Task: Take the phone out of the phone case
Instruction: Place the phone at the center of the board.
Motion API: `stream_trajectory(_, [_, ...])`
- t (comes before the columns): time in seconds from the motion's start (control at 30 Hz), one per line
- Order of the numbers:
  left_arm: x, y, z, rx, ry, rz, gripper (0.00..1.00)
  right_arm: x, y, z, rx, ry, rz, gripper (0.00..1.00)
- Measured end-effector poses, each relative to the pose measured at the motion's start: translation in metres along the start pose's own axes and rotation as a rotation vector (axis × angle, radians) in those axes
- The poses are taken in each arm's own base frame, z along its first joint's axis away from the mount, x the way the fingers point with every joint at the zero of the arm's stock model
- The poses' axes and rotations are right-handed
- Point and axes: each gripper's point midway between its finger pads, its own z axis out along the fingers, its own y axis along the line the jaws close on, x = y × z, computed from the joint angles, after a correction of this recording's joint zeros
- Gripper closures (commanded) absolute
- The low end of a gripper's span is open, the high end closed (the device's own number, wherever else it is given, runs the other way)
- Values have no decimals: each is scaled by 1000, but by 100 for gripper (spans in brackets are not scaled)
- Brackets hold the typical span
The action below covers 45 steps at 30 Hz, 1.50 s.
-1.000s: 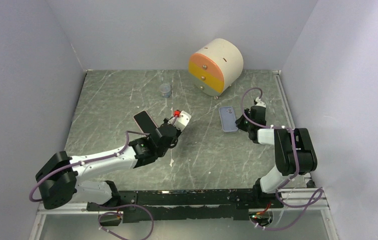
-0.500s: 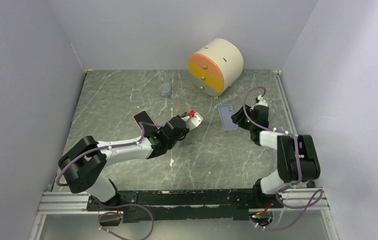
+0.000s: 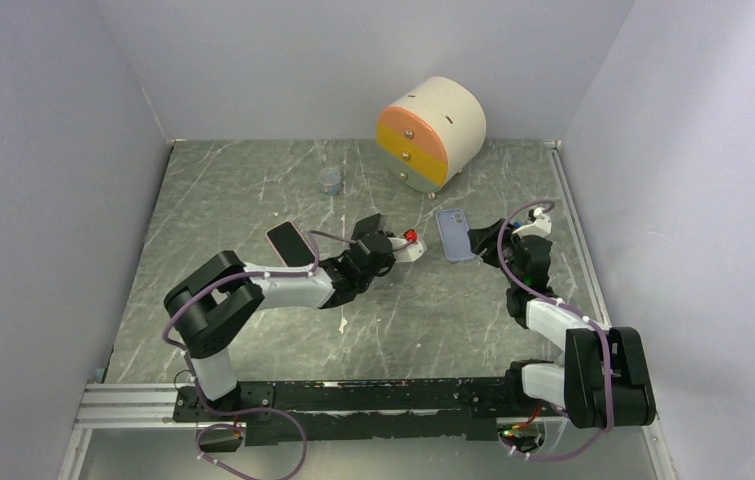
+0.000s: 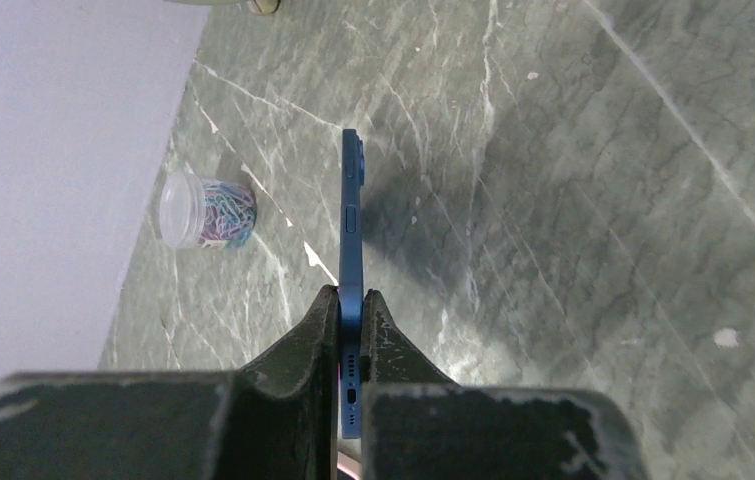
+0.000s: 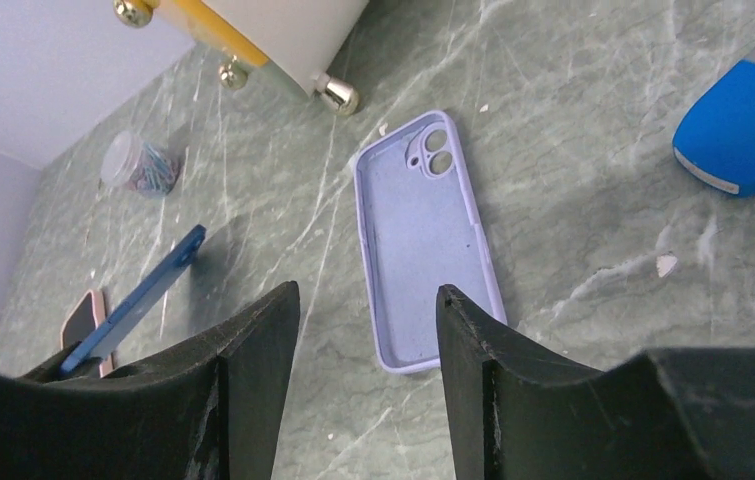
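A green, white-veined stone table [image 3: 253, 190] fills the floor of a plain grey-walled booth, and we see both arms reaching out over its middle. The left claw [image 4: 351, 300] is clenched on the phone [image 4: 351, 220], a slim dark-blue handset pinched by its bottom end between the two fingers, standing on edge and pointing straight ahead of the claw, bare of any cover. Its shadow falls on the stone to the right of that claw; we cannot tell whether its far end touches the table. Ahead and to the left of the left claw stands a small clear jar of coloured paper clips [image 4: 208, 210], close to the wall. The right claw [image 5: 368, 295] is released, its fingers [image 5: 253, 370] spread wide and holding nothing. Just ahead of it, between the lines of those fingers, the phone case [image 5: 423, 240] lies flat on the table, a lilac shell turned hollow side up, with its camera cut-out at the far end. Beyond the case sits a round cream drawer unit [image 5: 293, 30] on gold feet, and off to the right claw's right lies a blue and grey object [image 5: 743, 125]. To its left we see the blue phone slanting up from the left claw, with a pink-rimmed handset [image 3: 290, 243] flat on the stone behind that.
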Motion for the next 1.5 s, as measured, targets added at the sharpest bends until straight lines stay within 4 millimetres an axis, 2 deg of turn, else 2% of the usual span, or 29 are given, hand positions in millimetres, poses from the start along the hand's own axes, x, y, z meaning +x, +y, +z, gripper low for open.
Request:
stream_trajectory(0.17, [-4,-10,6,-14,-5,77,97,-3,-2,-1,7,-25,10,44])
stream_trajectory(0.33, [-8,-31,7,-27,-9,164,98,-4,-4,-1,16,-42,23,41])
stream_trajectory(0.47, [-5,-50,6,-33,9,216,97,-5,-7,-1,32,-52,30,39])
stream_trajectory(0.63, [-1,-59,5,-48,30,235,97,-10,-9,-2,45,-73,29,36])
stream_trajectory(0.83, [1,-65,7,-57,43,244,88,-17,-8,-4,52,-98,28,31])
stream_trajectory(0.97, [8,-74,10,-46,60,256,80,-15,-11,-5,66,-91,30,30])
stream_trajectory(1.13, [20,-87,10,-14,92,259,61,-15,-14,-6,82,-89,32,30])
stream_trajectory(1.23, [19,-85,9,-31,96,238,46,-16,-15,-6,87,-95,32,30])
stream_trajectory(1.5, [8,-75,0,-32,88,141,14,-19,-16,-8,95,-105,32,30])
